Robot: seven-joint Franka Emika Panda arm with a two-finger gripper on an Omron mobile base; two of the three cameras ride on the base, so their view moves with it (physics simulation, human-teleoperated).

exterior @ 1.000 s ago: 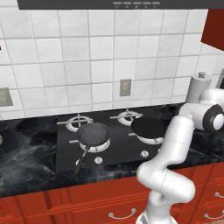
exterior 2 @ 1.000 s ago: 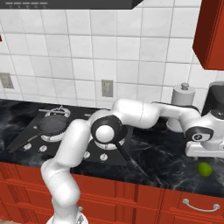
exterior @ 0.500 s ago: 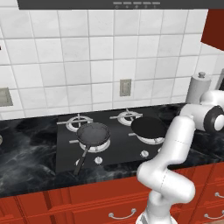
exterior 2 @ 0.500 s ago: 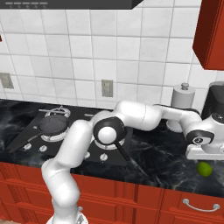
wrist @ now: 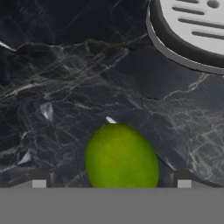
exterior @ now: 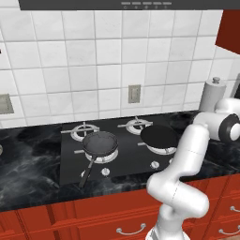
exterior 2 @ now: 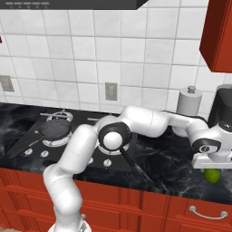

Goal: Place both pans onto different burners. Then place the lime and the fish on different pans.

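Observation:
The lime, bright green, lies on the black marble counter between my two fingertips, which stand apart on either side of it. My gripper is open and hangs just above the lime at the far right. The grey-black pan with the long handle sits on the front left burner. The plain black pan sits on the front right burner. Both back burners are bare. The fish is out of view.
A silver canister and a dark appliance stand at the back right of the counter; the appliance's round base is close beyond the lime. The counter's front edge runs just in front of the lime.
The hand has come down a little over the lime, jaws still wide. Pans and lime have not moved.

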